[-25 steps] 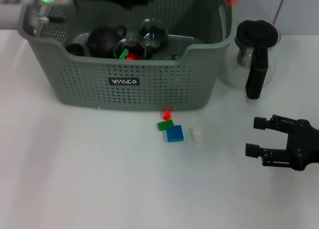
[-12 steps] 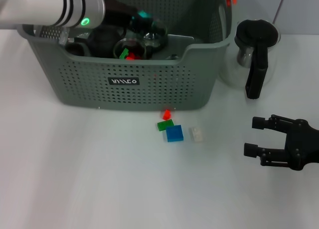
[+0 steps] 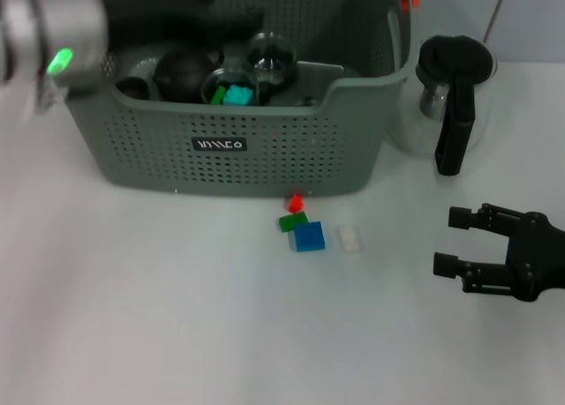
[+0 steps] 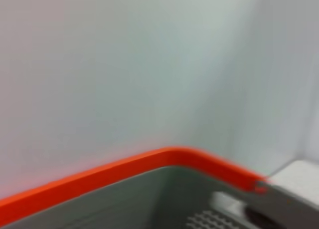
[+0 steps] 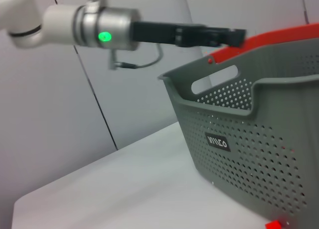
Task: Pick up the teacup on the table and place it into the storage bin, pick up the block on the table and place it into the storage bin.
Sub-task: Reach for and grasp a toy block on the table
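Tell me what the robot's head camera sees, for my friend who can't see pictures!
A big grey storage bin sits on a white table, holding dark teaware, glass cups and small blocks, with the left gripper above it. In front lie a red block, green block, blue block and white block. The open right gripper rests near a glass pitcher.

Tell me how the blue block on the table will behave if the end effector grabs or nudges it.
The blue block looks like a small, flat-sided rigid plastic piece, so it is probably stiff and light. Lying flat, it should slide rather than roll or tip. It sits against the green block, so a nudge would likely shift that too.
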Robot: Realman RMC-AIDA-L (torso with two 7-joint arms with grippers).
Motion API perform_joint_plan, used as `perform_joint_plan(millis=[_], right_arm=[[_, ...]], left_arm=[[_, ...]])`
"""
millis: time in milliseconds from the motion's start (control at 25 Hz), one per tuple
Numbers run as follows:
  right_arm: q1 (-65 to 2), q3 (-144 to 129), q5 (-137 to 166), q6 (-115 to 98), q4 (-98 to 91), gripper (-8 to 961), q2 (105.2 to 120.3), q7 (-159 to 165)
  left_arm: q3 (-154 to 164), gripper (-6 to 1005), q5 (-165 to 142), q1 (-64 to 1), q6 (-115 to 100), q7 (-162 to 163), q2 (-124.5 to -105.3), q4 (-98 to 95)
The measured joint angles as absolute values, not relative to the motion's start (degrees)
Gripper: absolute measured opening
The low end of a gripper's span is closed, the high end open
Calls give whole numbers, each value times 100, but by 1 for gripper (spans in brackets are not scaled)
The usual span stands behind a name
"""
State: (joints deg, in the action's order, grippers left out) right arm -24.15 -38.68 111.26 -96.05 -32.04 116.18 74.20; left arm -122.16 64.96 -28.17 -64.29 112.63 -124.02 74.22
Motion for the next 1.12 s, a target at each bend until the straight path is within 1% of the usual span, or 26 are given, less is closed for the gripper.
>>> perform_joint_plan(millis=[40,80,120,320,480,600,880,1120], right_arm=[[-2415,-3867,11134,-9605,-3203,911,11622,7419],[-2410,-3866,11140,-9605,-3204,911,11621,7418],[-2410,-3866,11140,-9605,-3204,911,11621,7418],[-2366,-3867,11144,-9605,-3209,911,11620,7417],[-2341,-3867,11150,-9616,-3208,911,11613,7418],[-2333,-3863,11153,-9651,-3228,911,11605,7422],[-2354,-3858,11135,-9659,-3252,911,11608,7428],[-2393,-3858,11130,-9659,-3253,911,11617,7435]], left_arm=[[-12295,657,6753,-2619,-6689,10953,-12406,7470],[-12464,819,7085,-2286,-7172,10265,-12410,7398],[-12464,820,7085,-2286,-7172,10265,-12410,7398],[-12625,823,7200,-1789,-7999,8649,-12402,6736],[-12565,824,7040,-1712,-8377,7693,-12401,6036],[-12478,823,6648,-1950,-8305,7531,-12408,5573],[-12288,822,6142,-2820,-7682,7457,-12427,4450],[-11820,821,6165,-3184,-7006,7438,-12444,4011]])
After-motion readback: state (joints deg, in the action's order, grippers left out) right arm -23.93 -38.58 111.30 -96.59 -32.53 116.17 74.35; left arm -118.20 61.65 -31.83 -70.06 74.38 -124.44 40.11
